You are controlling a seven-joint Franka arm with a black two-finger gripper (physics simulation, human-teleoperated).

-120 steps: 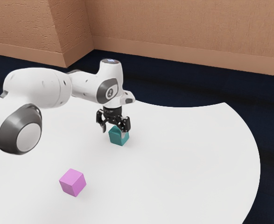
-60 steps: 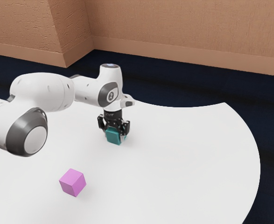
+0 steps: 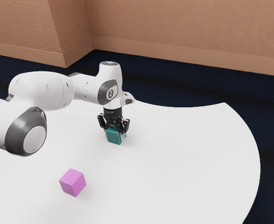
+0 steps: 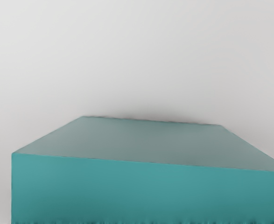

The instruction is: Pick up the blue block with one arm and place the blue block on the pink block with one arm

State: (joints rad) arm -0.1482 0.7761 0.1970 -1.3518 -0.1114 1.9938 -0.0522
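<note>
Looking at the exterior view first, the black two-finger gripper (image 3: 115,131) stands straight down over the small, cube-shaped, teal-toned blue block (image 3: 113,137). Its two fingers are drawn in narrow and press the block from both sides, so I judge that it holds the block. The block seems to rest on the round white table (image 3: 188,154); it is not lifted yet. The small, cube-shaped pink block (image 3: 72,182) lies well apart, nearer to the camera and toward the exterior view's left.

In the wrist view, the blue block (image 4: 146,186) sits just under the hand, with its top face and one side face showing, and the white table (image 4: 137,56) lies behind it.

The risk from here, as I judge it, is a slip. If the fingers grip too near the upper edge, the block can turn or fall during the lift. Later, a release that is off-centre could make it slide off the pink block or push that block away.
</note>
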